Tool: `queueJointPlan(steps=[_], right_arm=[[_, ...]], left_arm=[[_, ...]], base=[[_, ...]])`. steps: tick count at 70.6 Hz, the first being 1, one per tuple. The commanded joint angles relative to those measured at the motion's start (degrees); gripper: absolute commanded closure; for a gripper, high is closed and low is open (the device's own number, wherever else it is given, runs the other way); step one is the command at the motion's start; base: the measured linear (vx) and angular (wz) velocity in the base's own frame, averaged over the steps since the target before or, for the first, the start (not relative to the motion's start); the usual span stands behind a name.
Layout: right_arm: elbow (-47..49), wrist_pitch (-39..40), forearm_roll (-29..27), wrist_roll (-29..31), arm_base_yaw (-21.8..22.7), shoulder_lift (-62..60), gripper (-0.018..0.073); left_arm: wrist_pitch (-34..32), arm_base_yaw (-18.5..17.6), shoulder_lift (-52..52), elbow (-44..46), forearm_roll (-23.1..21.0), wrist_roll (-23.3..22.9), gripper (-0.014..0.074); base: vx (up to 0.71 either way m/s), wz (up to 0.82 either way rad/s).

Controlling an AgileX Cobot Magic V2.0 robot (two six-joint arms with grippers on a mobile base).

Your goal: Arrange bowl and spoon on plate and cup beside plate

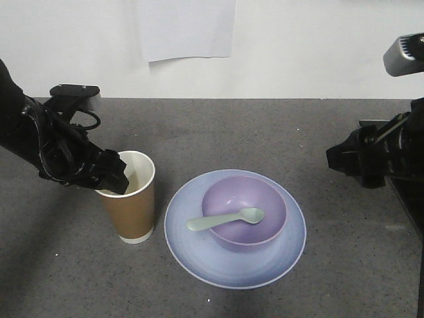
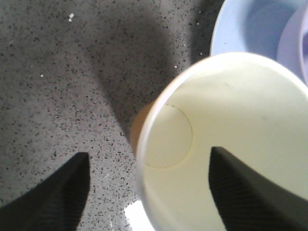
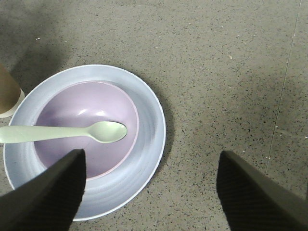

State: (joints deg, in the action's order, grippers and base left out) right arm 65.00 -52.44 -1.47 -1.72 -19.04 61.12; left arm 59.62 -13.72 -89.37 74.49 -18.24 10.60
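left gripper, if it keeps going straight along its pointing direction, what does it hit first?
The cup. The left gripper straddles its near rim, one finger inside, one outside, so going on would likely drive the inner finger into the cup's bottom or wall. Depth is unclear.

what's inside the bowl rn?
Only the spoon: head inside the bowl, handle sticking out over its rim above the plate. The bowl floor under the head is hidden.
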Motion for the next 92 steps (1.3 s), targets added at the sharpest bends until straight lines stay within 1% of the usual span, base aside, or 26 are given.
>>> queueJointPlan(steps=[1,10,15,23,32,37,45,52,55,57,61,67,74,84,92], right_arm=[[1.75,3.22,-0.19,-0.05,0.11,-0.72,0.0022],[1.75,3.06,-0.19,-0.15,0.11,-0.72,0.0022],[1.75,3.06,-0.19,-0.28,0.11,-0.72,0.0022],[1.75,3.06,0.31,-0.51,0.11,-0.78,0.0022],[1.75,2.74,0.69,-1.05,0.11,-0.90,0.0022],[1.75,1.88,1.47,-1.61,0.17,-0.90,0.0022],[1.75,0.53,4.79,-3.86,0.17,-1.27,0.0022],[0.59,1.42,7.89,-6.15,0.17,-3.13,0.0022],[-0.38,1.93,8.76,-6.74,0.17,-4.37,0.0022],[-1.19,2.17,9.73,-7.30,0.17,-5.34,0.0022],[-3.09,2.74,11.63,-9.01,0.17,-7.38,0.0022],[-6.17,3.06,14.49,-11.38,0.17,-10.54,0.0022],[-9.56,3.17,17.02,-13.42,0.17,-15.01,0.0022],[-13.67,3.47,17.75,-13.55,0.17,-21.03,0.0022],[-17.08,4.34,17.75,-13.55,0.17,-25.83,0.0022]], left_arm=[[-3.46,-0.28,4.26,1.50,-1.52,-0.36,0.0030],[-5.22,-0.28,7.93,1.50,-1.45,-0.75,0.0029],[-5.99,-0.28,10.23,1.50,-0.57,-2.13,0.0029],[-7.40,-0.28,14.22,1.50,3.25,-5.60,0.0030],[-7.54,-0.28,18.28,1.44,9.58,-10.18,0.0030],[-7.03,-0.28,20.23,1.44,12.37,-11.70,0.0030],[-6.91,-0.28,23.55,1.40,15.60,-13.90,0.0030],[-6.84,-0.28,26.18,0.98,17.40,-15.38,0.0030],[-7.54,-0.28,27.63,-0.01,18.24,-15.55,0.0030],[-7.98,-0.28,28.57,-1.04,18.24,-16.10,0.0030],[-8.72,-0.28,30.53,-3.65,19.56,-17.64,0.0030],[-10.24,-0.28,33.84,-8.68,21.59,-20.40,0.0030],[-13.24,-0.28,38.16,-15.28,25.13,-24.82,0.0030],[-16.36,-0.28,45.18,-22.69,29.82,-31.70,0.0030],[-17.13,-0.28,51.96,-27.72,33.03,-35.27,0.0030]], base=[[0.00,0.00],[0.00,0.00],[0.00,0.00],[0.00,0.00],[0.00,0.00],[0.00,0.00],[0.00,0.00],[0.00,0.00],[0.00,0.00],[0.00,0.00],[0.00,0.00],[0.00,0.00],[0.00,0.00],[0.00,0.00],[0.00,0.00]])
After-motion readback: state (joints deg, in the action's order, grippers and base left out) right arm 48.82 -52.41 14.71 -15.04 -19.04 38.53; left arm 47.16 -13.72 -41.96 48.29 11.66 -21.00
